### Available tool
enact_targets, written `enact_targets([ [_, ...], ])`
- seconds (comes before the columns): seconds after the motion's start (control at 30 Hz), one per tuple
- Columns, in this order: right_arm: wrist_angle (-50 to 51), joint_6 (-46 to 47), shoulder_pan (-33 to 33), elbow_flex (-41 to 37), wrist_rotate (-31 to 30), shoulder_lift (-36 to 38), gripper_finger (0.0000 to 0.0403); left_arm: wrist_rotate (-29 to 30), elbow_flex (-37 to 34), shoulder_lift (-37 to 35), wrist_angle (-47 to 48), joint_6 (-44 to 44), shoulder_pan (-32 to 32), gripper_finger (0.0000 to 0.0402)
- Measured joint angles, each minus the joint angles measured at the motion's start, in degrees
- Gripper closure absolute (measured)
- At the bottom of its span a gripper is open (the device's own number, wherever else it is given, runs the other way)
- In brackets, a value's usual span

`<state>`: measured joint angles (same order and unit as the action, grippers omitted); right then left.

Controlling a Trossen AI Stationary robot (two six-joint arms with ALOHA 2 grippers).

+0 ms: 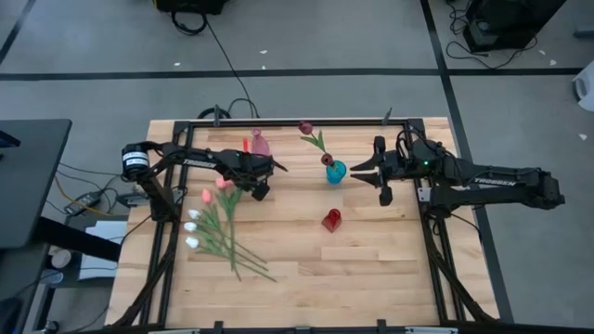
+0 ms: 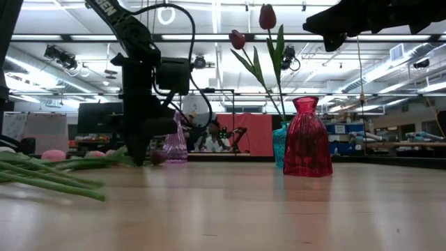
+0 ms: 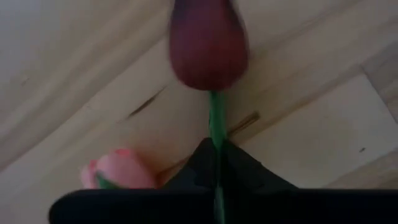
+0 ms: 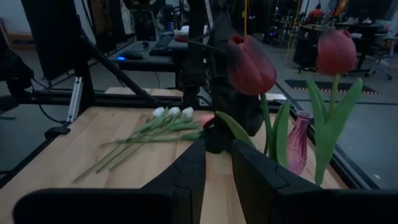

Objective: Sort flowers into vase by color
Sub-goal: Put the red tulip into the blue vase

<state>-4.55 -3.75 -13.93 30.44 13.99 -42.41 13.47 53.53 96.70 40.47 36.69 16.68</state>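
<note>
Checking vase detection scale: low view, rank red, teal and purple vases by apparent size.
1. red vase, largest, though it stands nearest the camera.
2. purple vase, farther back.
3. teal vase, mostly hidden behind the red one, so its rank is unsure.

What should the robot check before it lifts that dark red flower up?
1. Left gripper shut on the dark red tulip stem: ok.
2. Stem centred between the fingers: ok.
3. Pink tulip beside it not caught too: cannot tell.
4. Teal vase upright, already holding red tulips: ok.
5. Right gripper close to the teal vase, may block the way: not ok.
6. Red vase standing, clear of the path: ok.
</note>
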Motion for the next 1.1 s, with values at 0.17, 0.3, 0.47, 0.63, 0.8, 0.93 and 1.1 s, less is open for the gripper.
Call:
enact_targets([
  [0.17, -0.08, -0.05, 0.00, 0.00, -1.25, -0.07, 0.0312, 0.64, 2.50, -3.81, 1.35, -0.20, -3.87, 0.0384],
  [0.3, -0.05, 0.46, 0.00, 0.00, -3.91, 0.75, 0.0312, -2.15, 3.02, -7.72, 1.83, -0.80, -9.46, 0.0390],
  [0.47, -0.08, 1.11, 0.00, 0.00, -5.15, 1.29, 0.0312, -9.01, 3.66, -11.73, -1.78, -5.38, -17.78, 0.0389],
  [0.63, -0.21, 1.20, 0.04, 0.00, -1.92, 0.71, 0.0312, -9.55, 3.90, -13.31, -19.31, -10.86, -24.97, 0.0389],
  [0.8, -1.01, 1.22, 0.00, 0.00, -2.35, 0.74, 0.0312, -2.84, 4.54, -13.52, -32.99, -20.43, -26.93, 0.0389],
  [0.93, -1.85, 1.27, 0.00, 0.00, -2.33, 0.76, 0.0312, 2.39, 6.80, -13.50, -41.55, -29.31, -26.90, 0.0389],
  [1.1, -1.44, 1.25, 0.00, 0.00, -2.32, 0.52, 0.0312, 6.54, 9.45, -13.65, -49.55, -38.41, -27.27, 0.0389],
])
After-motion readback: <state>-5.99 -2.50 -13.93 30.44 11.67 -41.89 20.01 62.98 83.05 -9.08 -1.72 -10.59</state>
